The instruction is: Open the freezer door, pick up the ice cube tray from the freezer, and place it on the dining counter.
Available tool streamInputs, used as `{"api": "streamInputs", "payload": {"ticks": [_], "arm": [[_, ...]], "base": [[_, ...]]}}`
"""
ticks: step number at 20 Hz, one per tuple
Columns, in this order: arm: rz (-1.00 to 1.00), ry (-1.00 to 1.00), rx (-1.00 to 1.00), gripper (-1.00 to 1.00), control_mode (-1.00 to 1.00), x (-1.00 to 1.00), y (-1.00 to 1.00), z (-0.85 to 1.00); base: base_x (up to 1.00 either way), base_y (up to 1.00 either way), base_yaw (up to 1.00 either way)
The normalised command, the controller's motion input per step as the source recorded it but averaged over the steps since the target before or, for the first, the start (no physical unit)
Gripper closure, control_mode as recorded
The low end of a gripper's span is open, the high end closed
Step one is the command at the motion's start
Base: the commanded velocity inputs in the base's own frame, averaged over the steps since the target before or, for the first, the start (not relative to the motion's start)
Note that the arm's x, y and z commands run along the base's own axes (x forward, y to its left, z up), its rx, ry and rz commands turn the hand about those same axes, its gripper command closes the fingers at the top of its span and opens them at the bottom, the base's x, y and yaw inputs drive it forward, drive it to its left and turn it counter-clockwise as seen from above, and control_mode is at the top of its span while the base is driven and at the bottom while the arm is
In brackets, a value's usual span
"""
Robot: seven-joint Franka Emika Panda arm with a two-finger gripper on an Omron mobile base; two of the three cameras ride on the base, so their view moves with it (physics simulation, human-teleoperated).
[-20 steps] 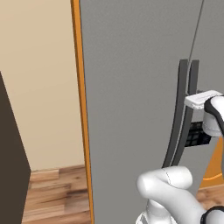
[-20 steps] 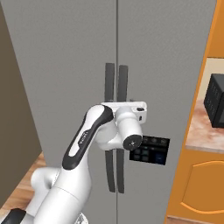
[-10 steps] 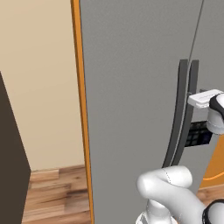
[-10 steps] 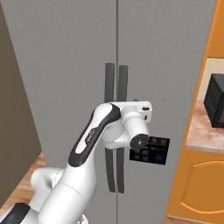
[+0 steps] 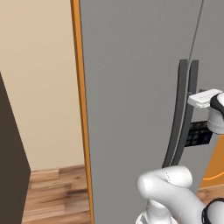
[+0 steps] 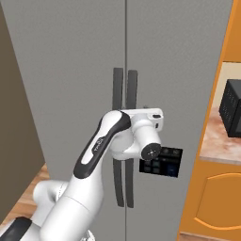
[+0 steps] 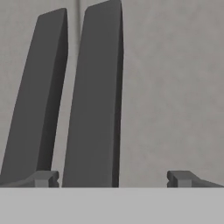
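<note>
— Since we look along the gripper [image 7: 112,178], how do our fingers stand?

— We see them spread wide, one fingertip [image 7: 43,178] at 7 o'clock in the hand view and the other at 5 o'clock. Nothing is held between them.

— And what do we have in front of us?

— We face the freezer door [image 7: 175,87], a flat matte grey panel that is closed, flush with the neighbouring door [image 6: 70,70]. Its dark bar handle [image 7: 92,100] rises from 6 o'clock towards 12 o'clock in the hand view, and its lower end lies between our two fingertips, nearer the one at 7 o'clock. We cannot tell whether either fingertip touches it.

— There is a second bar, isn't there?

— Yes, the neighbour's handle [image 7: 35,100] stands just beside ours, at 9 o'clock of it, with the thin seam between the two doors running up between them.

— How do we look from the base?

— In the right base view our arm [image 6: 101,146] climbs from 7 o'clock to the middle, and the hand sits in front of the paired handles, about halfway up them. At 3 o'clock of the doors we see an orange cabinet [image 6: 216,197] with a black appliance [image 6: 231,108] on the counter above it. In the left base view an orange cabinet edge [image 5: 81,109] runs upright at 9 o'clock of the doors, with a beige wall [image 5: 39,78] beyond it and wooden floor [image 5: 52,192] at 7 o'clock.
</note>
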Motion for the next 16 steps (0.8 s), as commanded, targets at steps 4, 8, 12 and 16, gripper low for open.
{"api": "streamInputs", "payload": {"ticks": [4, 8, 12, 16], "arm": [[0.00, 0.00, 0.00, -1.00, -1.00, 0.00, 0.11, 0.00], [0.00, 0.00, 0.00, -1.00, -1.00, 0.00, 0.07, 0.00], [0.00, 0.00, 0.00, -1.00, -1.00, 0.11, 0.00, 0.00], [0.00, 0.00, 0.00, -1.00, -1.00, 0.34, 0.00, 0.00]], "base": [[0.00, 0.00, 0.00], [0.00, 0.00, 0.00], [0.00, 0.00, 0.00], [0.00, 0.00, 0.00]]}}
